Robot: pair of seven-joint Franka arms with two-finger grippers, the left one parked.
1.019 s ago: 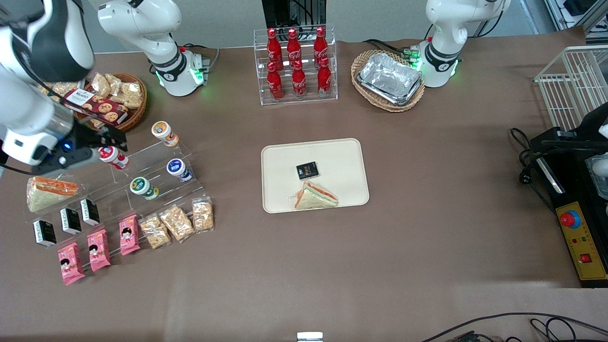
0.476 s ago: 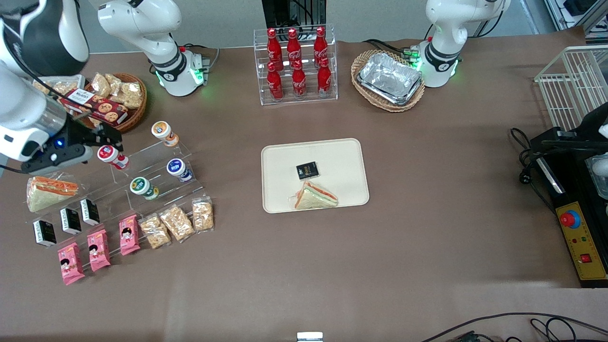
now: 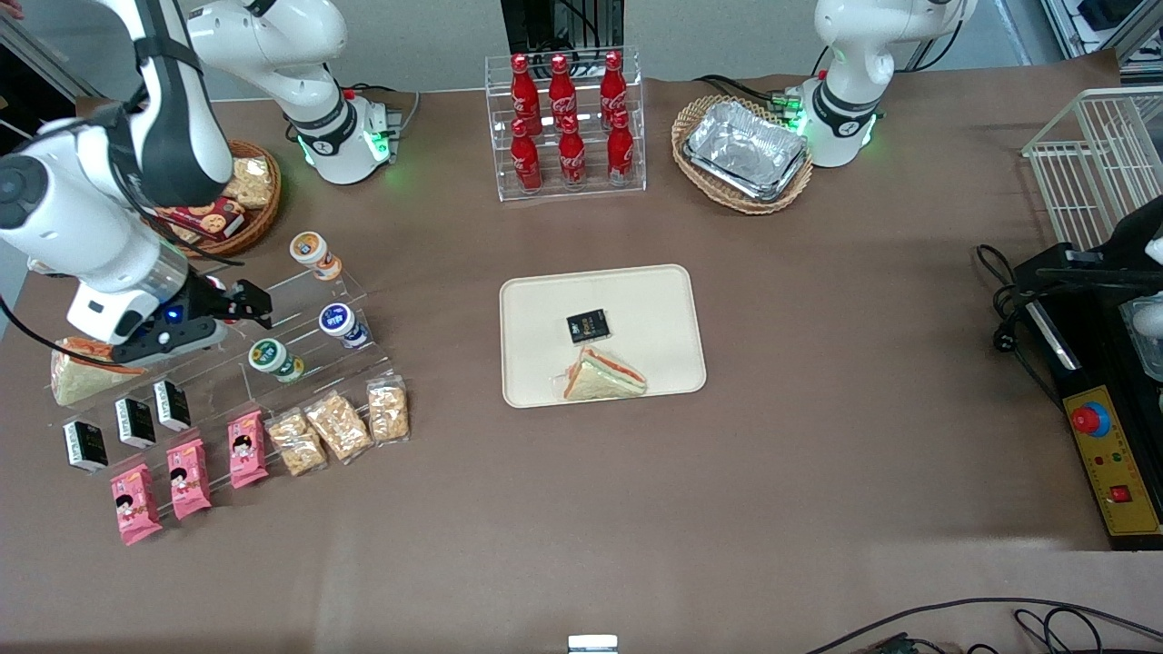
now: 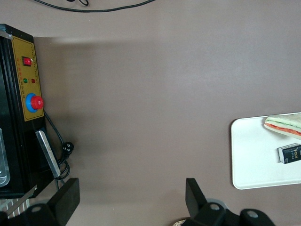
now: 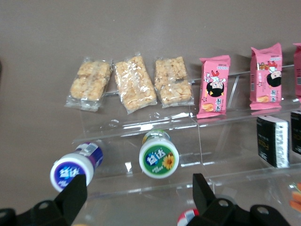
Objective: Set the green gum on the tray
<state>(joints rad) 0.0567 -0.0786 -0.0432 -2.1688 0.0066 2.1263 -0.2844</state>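
The green gum (image 3: 274, 359), a small white canister with a green-rimmed lid, lies on a lower step of the clear acrylic stand (image 3: 300, 300). In the right wrist view the green gum (image 5: 159, 157) has its lid facing the camera. My right gripper (image 3: 247, 307) hovers over the stand, a little farther from the front camera than the gum. The gripper (image 5: 138, 195) is open and empty, and the gum sits just ahead of the gap between its fingers (image 5: 74, 192). The cream tray (image 3: 636, 300) lies mid-table and holds a sandwich (image 3: 604, 375) and a black packet (image 3: 587, 326); the tray's bare corner (image 4: 247, 160) also shows in the left wrist view.
A blue-lidded canister (image 3: 341, 324), an orange-lidded one (image 3: 313, 252) and a red-lidded one (image 5: 190, 217) share the stand. Snack bars (image 3: 336, 425), pink packets (image 3: 186, 477), black boxes (image 3: 134, 422) and a sandwich (image 3: 82, 372) lie nearer the camera. A cola rack (image 3: 565, 127) and wicker baskets (image 3: 740, 154) stand farther back.
My right gripper has moved over the stand, nearer the front camera and closer to the green gum. It now covers the red-lidded canister in the front view.
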